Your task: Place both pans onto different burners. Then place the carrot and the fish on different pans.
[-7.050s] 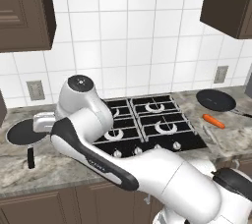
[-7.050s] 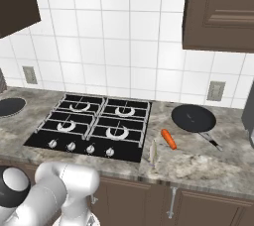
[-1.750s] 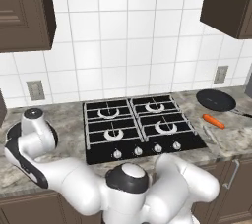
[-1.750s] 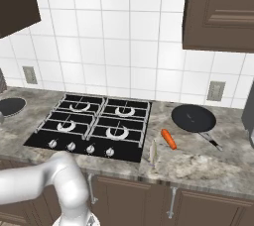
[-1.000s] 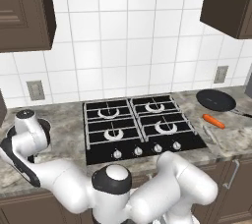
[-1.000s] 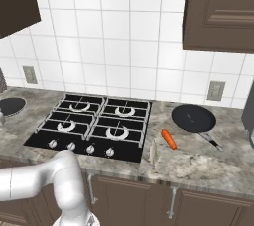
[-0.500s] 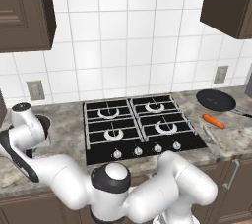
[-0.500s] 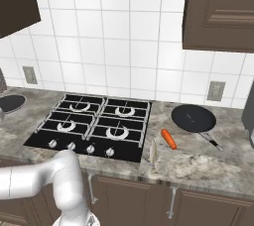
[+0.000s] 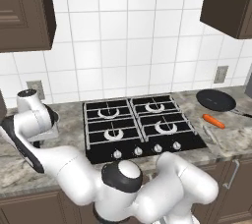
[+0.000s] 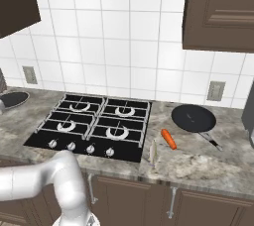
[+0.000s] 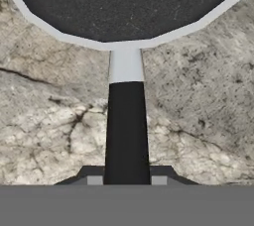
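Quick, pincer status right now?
Pincer: closed on the handle of the left pan, which is just above the counter.

The pan [image 11: 126,2] has a matt, finely speckled black inside, a pale metal-looking rim and a smooth matt black handle [image 11: 126,136]. The desk [image 11: 198,111] looks like veined grey stone. Glossy white tiles [image 9: 128,46] line the wall.

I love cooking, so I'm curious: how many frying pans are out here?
2. One pan sits on the counter right of the cooktop; the other pan is at its left, handle gripped by the end effector.
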